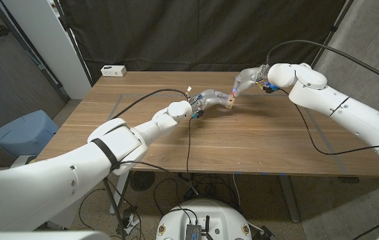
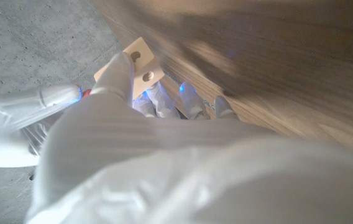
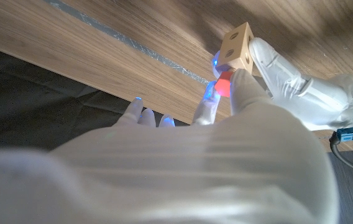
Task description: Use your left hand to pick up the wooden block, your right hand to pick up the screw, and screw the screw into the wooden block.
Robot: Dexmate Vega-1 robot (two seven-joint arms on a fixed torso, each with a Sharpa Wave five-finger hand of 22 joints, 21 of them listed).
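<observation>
Left robot hand (image 1: 206,103) grips the small, light, rigid wooden block (image 1: 230,101) above the bench (image 1: 256,143); right robot hand (image 1: 248,81) pinches the red-headed screw (image 3: 225,84) against it.

White glossy arms (image 1: 109,150), black cables, translucent-covered hands, blue fingertip lights.

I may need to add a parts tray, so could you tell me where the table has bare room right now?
Bare wood runs along the table's near edge and right side. The far left corner holds a white box. It is crowded far of middle, where left hand and right hand meet at the wooden block.
</observation>
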